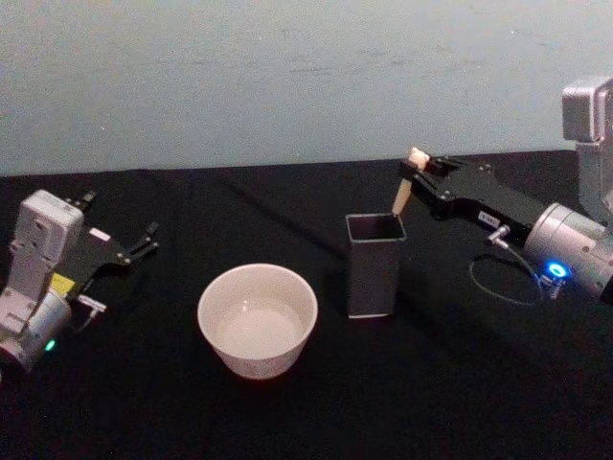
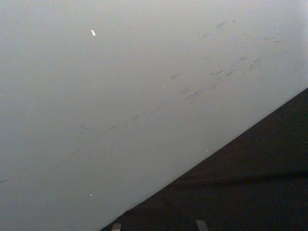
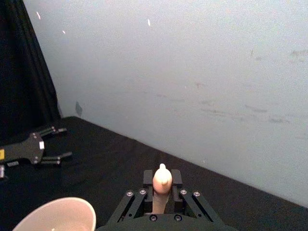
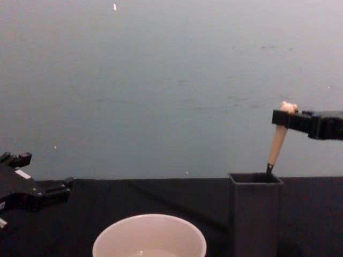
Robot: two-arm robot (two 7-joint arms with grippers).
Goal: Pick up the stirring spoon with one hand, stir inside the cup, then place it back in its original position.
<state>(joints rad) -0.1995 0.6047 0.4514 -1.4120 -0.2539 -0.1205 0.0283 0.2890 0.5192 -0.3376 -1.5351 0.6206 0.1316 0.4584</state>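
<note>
Two tools: right tool (image 1: 415,172) clamps stirring spoon (image 1: 401,198), tip inside holder (image 1: 374,273); left tool (image 1: 150,241) parted, white label (image 1: 98,235) unreadable.

Glossy cream cup (image 1: 255,357), matt dark grey holder (image 1: 374,280), smooth cream stirring spoon (image 1: 401,199), matt black cloth (image 1: 460,393)

Table (image 1: 316,412): cup (image 1: 257,321) near the centre. The holder (image 1: 374,265) stands just right of it, slightly farther back, apart. In the holder, tilted, is the stirring spoon (image 1: 401,198), its top inside the right gripper (image 1: 414,172). The left gripper (image 1: 120,220) is at far left, well apart from the cup.
</note>
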